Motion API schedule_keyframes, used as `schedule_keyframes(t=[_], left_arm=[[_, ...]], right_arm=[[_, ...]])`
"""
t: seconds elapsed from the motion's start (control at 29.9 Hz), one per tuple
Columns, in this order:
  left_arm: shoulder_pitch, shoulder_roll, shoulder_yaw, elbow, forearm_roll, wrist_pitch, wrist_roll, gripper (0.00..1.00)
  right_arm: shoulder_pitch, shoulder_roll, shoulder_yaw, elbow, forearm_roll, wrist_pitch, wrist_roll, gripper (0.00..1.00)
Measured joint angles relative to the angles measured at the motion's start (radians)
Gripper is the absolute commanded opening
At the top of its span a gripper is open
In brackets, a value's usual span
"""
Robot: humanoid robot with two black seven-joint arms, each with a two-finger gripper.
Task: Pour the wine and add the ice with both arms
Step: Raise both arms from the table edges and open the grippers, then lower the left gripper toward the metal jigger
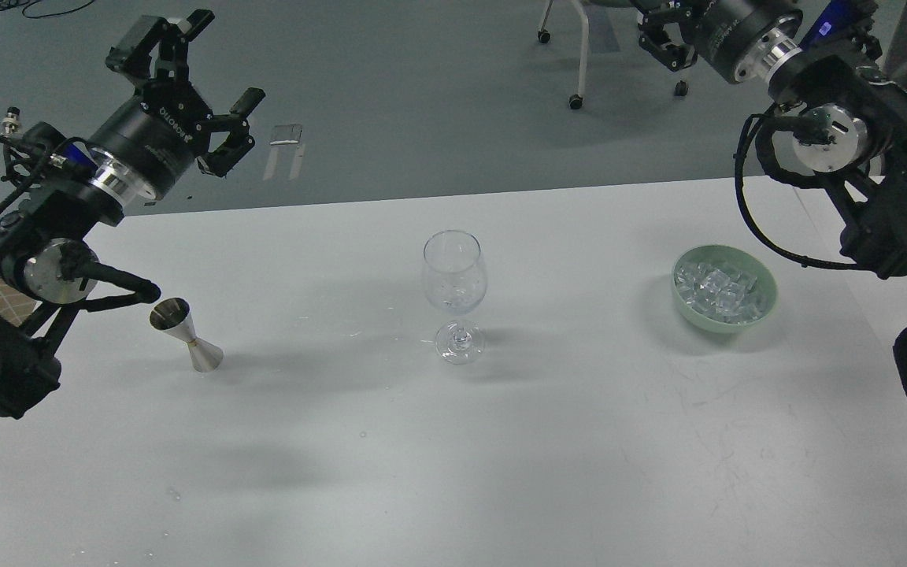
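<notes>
Up at about ten o'clock the left claw hangs above the floor beyond the far edge of the bench, its two fingers spread wide with nothing between them; the left arm runs back from it toward eight o'clock, and its looping cable passes just beside the mouth of the steel jigger; whether the two touch cannot be told. The jigger stands on the bench at roughly nine o'clock, tilted in this view, with its wider mouth up and toward the left. Near the centre the wine glass stands upright on its foot, well apart from both the jigger and the bowl; its bowl looks clear, and no wine can be made out in it. At about three o'clock sits the pale green bowl, filled with the ice, a heap of small glassy cubes. The right claw is at one o'clock, partly cut off by the top edge; whether it is spread or closed cannot be told; the right arm descends from it along the right side, above and beyond the bowl.
</notes>
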Motion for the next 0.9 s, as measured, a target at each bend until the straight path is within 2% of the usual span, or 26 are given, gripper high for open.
schedule_keyframes(t=[0.17, 0.37, 0.47, 0.6, 0.74, 0.9], left_arm=[[0.004, 0.015, 0.001, -0.003, -0.001, -0.005, 0.010, 0.99], [0.019, 0.043, -0.046, -0.088, -0.101, -0.002, 0.178, 0.99], [0.087, 0.094, -0.082, -0.168, -0.185, 0.013, 0.221, 0.98], [0.152, 0.158, -0.116, -0.239, -0.215, 0.046, 0.230, 0.97], [0.199, 0.196, -0.152, -0.253, -0.216, 0.057, 0.197, 0.97], [0.204, 0.184, -0.157, -0.254, -0.183, 0.075, 0.163, 0.97]], right_arm=[[-0.004, -0.003, 0.003, 0.006, 0.000, 0.004, 0.000, 1.00], [-0.001, -0.014, 0.004, 0.011, 0.000, 0.003, 0.001, 1.00], [-0.003, -0.015, 0.004, 0.011, 0.000, 0.003, 0.001, 1.00], [-0.007, -0.015, 0.003, 0.011, 0.000, 0.002, 0.001, 1.00], [-0.008, -0.016, 0.003, 0.011, 0.000, 0.002, 0.001, 1.00], [-0.005, -0.017, 0.003, 0.019, 0.000, 0.003, 0.001, 1.00]])
